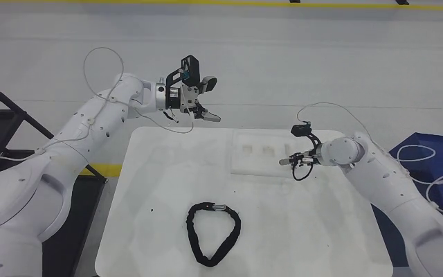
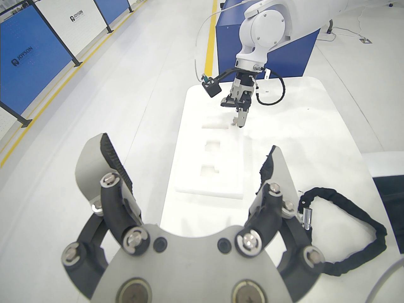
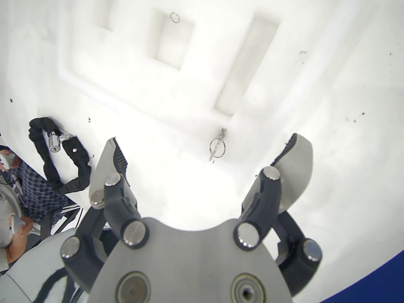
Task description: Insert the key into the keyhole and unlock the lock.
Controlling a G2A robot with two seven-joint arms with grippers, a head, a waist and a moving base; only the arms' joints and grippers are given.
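A small metal key on a ring [image 3: 217,146] lies on the white surface just past the end of the long recess of the white foam tray [image 3: 126,74]. My right gripper [image 3: 203,156] hangs open just above it, at the tray's right end [image 1: 287,161], with nothing between its fingers. The black chain lock [image 1: 213,232] lies as a closed loop on the table's front middle, its silver cylinder [image 3: 54,142] showing the keyhole. My left gripper [image 2: 189,162] is open and empty, held high over the table's back left edge [image 1: 204,114], far from the lock [image 2: 347,222].
The foam tray [image 1: 266,154] with three recesses sits at the table's [image 1: 152,208] back middle; a loose thin ring [image 3: 175,17] lies in one recess. A blue cabinet [image 2: 268,48] stands off the table's right side. Open tabletop lies between tray and lock.
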